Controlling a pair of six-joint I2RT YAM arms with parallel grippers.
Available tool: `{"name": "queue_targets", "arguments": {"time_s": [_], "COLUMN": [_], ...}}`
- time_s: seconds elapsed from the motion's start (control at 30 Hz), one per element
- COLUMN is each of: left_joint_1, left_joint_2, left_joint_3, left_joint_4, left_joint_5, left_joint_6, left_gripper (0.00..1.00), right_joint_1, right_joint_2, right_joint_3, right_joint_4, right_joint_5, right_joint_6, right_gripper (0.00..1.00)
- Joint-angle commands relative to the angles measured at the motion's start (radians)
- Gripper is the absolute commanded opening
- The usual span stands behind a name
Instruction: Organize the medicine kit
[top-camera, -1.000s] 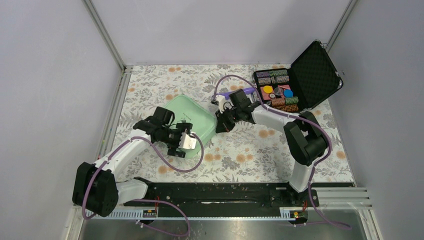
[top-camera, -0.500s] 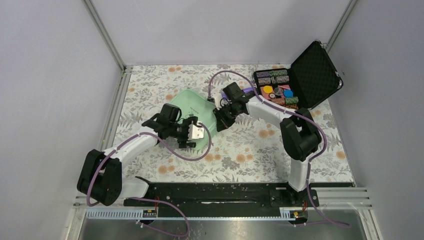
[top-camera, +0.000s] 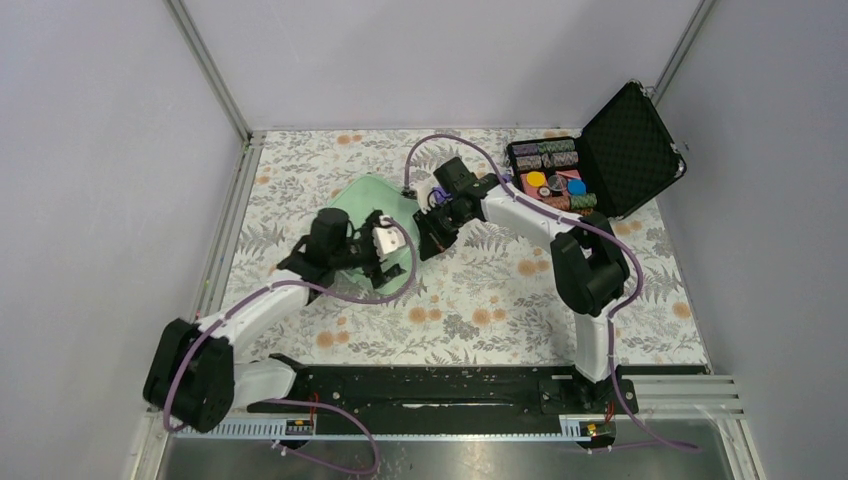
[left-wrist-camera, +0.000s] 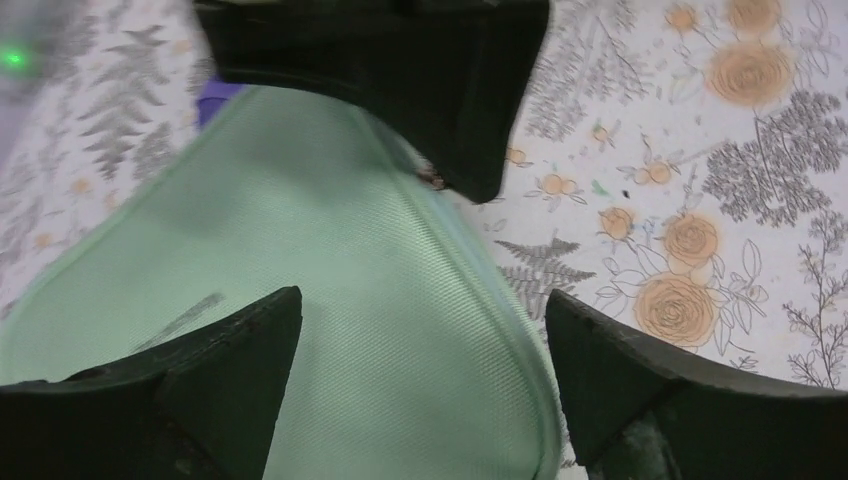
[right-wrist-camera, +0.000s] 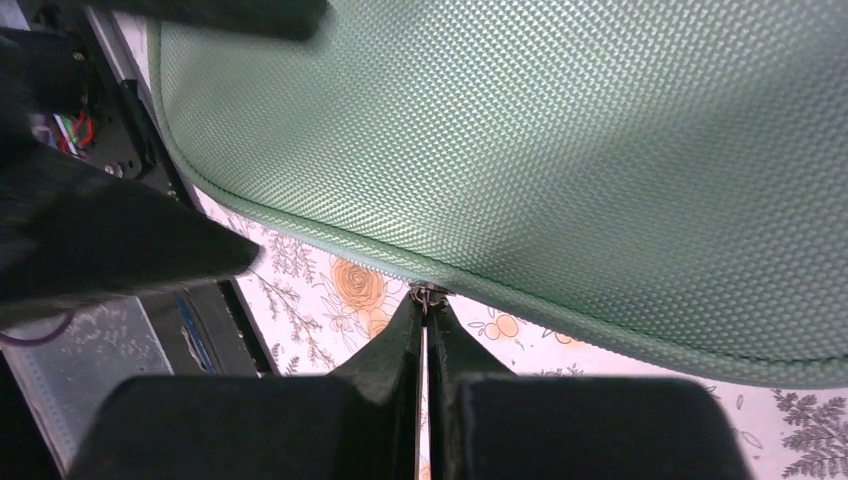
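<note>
An open black case (top-camera: 628, 148) of colourful pieces (top-camera: 553, 182) sits on floral cloth (top-camera: 480, 310).

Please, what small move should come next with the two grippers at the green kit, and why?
Probably the left gripper should close on the edge of the kit to steady it. Its jaws stand open astride that edge, while the right gripper is shut on the zipper pull. A pull on the zipper now might drag the unheld kit.
</note>
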Motion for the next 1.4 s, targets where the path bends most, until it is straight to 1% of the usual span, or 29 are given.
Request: {"name": "queue_targets", "arguments": {"time_s": [0.0,0.07,0.17,0.2,0.3,0.4,0.5,0.6,0.7,0.83,0.9,0.93,1.0,1.03,1.1,1.13,1.17,1.23,1.27,1.33,1.37], "left_joint_1": [0.083,0.139,0.245,0.279,0.353,0.416,0.457,0.493,0.505,0.516,0.523,0.524,0.529,0.531,0.53,0.532,0.532,0.537,0.537,0.536,0.534], "left_joint_2": [-0.132,-0.143,-0.079,-0.035,0.166,0.334,0.463,0.52,0.477,0.345,0.249,0.182,0.08,0.029,-0.065,-0.1,-0.137,-0.218,-0.254,-0.303,-0.312], "left_joint_3": [0.093,0.137,0.188,0.212,0.343,0.445,0.528,0.552,0.472,0.341,0.265,0.219,0.167,0.151,0.133,0.135,0.134,0.12,0.119,0.131,0.143], "left_joint_4": [-0.039,-0.08,-0.039,-0.036,-0.04,-0.039,-0.061,-0.092,-0.036,-0.018,-0.053,-0.098,-0.212,-0.277,-0.428,-0.5,-0.551,-0.541,-0.516,-0.449,-0.421], "left_joint_5": [0.003,-0.001,-0.063,-0.093,-0.208,-0.263,-0.204,-0.12,-0.022,0.097,0.137,0.145,0.149,0.138,0.072,0.003,-0.099,-0.287,-0.34,-0.352,-0.309], "left_joint_6": [-0.117,-0.18,-0.38,-0.455,-0.654,-0.825,-0.888,-0.934,-0.964,-1.004,-0.98,-0.95,-0.862,-0.793,-0.651,-0.58,-0.525,-0.421,-0.363,-0.276,-0.245], "left_gripper": [0.94,0.96,0.99,0.98,0.97,0.96,0.95,0.92,0.9,0.86,0.85,0.84,0.83,0.83,0.84,0.87,0.89,0.96,0.97,0.98,0.99], "right_joint_1": [0.004,-0.002,-0.013,-0.015,-0.017,-0.018,-0.018,-0.017,-0.017,-0.016,-0.016,-0.016,-0.016,-0.015,-0.012,-0.01,-0.008,-0.008,-0.008,-0.01,-0.012], "right_joint_2": [0.006,0.012,0.019,0.022,0.026,0.031,0.038,0.051,0.08,0.136,0.166,0.185,0.222,0.237,0.263,0.276,0.286,0.296,0.298,0.299,0.299], "right_joint_3": [0.076,0.081,0.087,0.088,0.092,0.1,0.111,0.125,0.155,0.233,0.272,0.296,0.342,0.359,0.389,0.405,0.419,0.432,0.434,0.435,0.437], "right_joint_4": [-0.03,-0.052,-0.059,-0.061,-0.06,-0.063,-0.074,-0.074,-0.075,-0.071,-0.061,-0.057,-0.052,-0.04,-0.019,-0.015,-0.013,-0.008,-0.008,-0.013,-0.018], "right_joint_5": [-0.051,-0.031,-0.011,-0.004,0.01,0.03,0.052,0.07,0.077,0.09,0.095,0.096,0.091,0.092,0.092,0.088,0.085,0.081,0.077,0.073,0.067], "right_joint_6": [-0.145,-0.193,-0.21,-0.213,-0.225,-0.239,-0.276,-0.311,-0.329,-0.317,-0.309,-0.302,-0.291,-0.284,-0.273,-0.27,-0.266,-0.256,-0.255,-0.257,-0.26], "right_gripper": [0.0,0.0,0.0,0.0,0.0,0.0,0.0,0.0,0.0,0.0,0.0,0.0,0.0,0.0,0.0,0.0,0.0,0.0,0.0,0.0,0.0]}}
